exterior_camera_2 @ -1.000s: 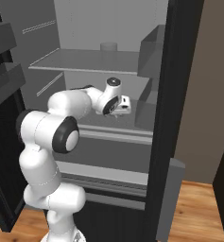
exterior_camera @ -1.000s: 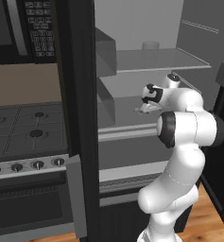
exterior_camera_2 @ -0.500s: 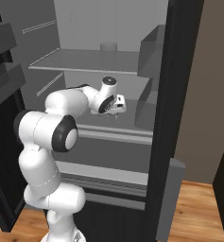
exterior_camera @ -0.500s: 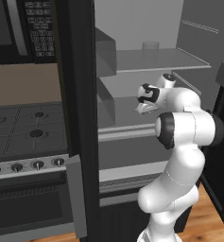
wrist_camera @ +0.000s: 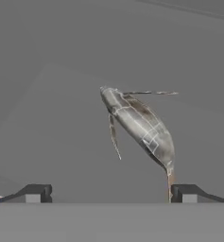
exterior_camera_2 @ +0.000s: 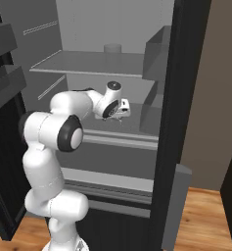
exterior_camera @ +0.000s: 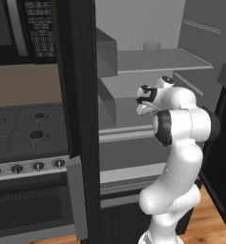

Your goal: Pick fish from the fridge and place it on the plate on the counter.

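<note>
A tall black-framed fridge (exterior_camera: pixel 81 119) stands open, its pale grey interior divided by flat grey shelves; the upper grey shelf (exterior_camera: pixel 157 59) carries a short grey cylindrical container (exterior_camera: pixel 152 45) near the back wall, also visible from the right side (exterior_camera_2: pixel 112 48). Boxy grey bins (exterior_camera: pixel 106 52) are stacked along the interior's left side, and they appear at the right edge of the opening in the right base view (exterior_camera_2: pixel 156 54). To the left of the fridge sits a black stovetop with round burners (exterior_camera: pixel 28 133), a row of silver knobs (exterior_camera: pixel 26 167) along its front and a dark oven front below; above it hangs a black microwave with a keypad (exterior_camera: pixel 35 24) whose labels are too small to read. A warm brown wooden floor (exterior_camera_2: pixel 205 220) shows at the foot of the fridge. The white jointed robot arm (exterior_camera: pixel 181 143) reaches into the middle compartment, its hand (exterior_camera_2: pixel 121 113) poised low over the middle grey shelf (exterior_camera_2: pixel 132 125). In the hand view, the hand (wrist_camera: pixel 111 193) has its two dark fingertips (wrist_camera: pixel 35 193) spread wide and grasping nothing. The small slender silvery-grey fish (wrist_camera: pixel 139 125) lies on the middle shelf ahead of the fingertips, angled diagonally, with its brownish tail end just beside the right-hand fingertip; whether they touch cannot be told.
</note>
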Available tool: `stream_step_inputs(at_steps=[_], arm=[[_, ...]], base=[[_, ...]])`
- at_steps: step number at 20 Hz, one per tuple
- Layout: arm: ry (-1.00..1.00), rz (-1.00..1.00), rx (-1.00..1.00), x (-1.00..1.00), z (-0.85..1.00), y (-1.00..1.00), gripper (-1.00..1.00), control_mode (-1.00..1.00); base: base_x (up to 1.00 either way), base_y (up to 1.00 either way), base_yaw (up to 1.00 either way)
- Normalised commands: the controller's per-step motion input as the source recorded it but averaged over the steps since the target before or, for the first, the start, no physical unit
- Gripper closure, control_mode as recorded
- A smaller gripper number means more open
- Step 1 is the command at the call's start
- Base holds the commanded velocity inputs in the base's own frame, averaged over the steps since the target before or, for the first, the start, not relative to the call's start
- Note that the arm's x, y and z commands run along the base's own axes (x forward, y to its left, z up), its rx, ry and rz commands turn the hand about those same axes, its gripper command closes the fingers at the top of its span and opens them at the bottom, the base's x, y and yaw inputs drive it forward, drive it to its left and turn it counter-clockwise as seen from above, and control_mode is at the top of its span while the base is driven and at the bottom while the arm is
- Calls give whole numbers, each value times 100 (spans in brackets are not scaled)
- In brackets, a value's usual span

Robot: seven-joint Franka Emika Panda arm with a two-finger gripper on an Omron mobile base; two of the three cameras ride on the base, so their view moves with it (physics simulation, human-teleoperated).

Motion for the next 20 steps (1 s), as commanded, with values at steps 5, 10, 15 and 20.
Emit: stream_step_inputs(at_steps=[5,10,15,20], arm=[[0,2,0,33,-13,0,-100,-100],[0,2,0,24,-9,-2,-100,-100],[0,3,1,16,-10,-16,-100,-100],[0,3,0,17,-12,-16,-100,-100]], base=[[0,0,0],[0,0,0],[0,0,0],[0,0,0]])
